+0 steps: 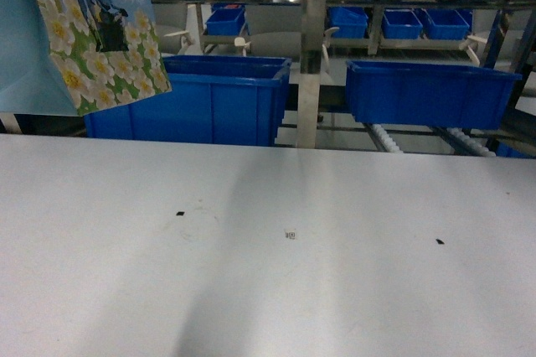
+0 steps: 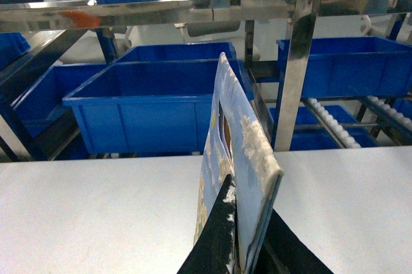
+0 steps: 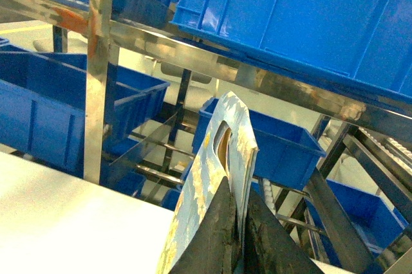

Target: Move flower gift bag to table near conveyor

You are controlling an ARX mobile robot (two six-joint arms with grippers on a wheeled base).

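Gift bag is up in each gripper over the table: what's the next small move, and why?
Probably lower them straight down a little. In the head view one gift bag hangs tilted above the white table, not touching it. The left gripper and right gripper each hold a separate gift bag.

The head camera is looking forward and slightly down over the white table [image 1: 268,256] toward the blue bins [image 1: 431,93] on the metal rack [image 1: 311,55]. Each wrist camera is looking close along its own hand, sharing the bins, rack and table.
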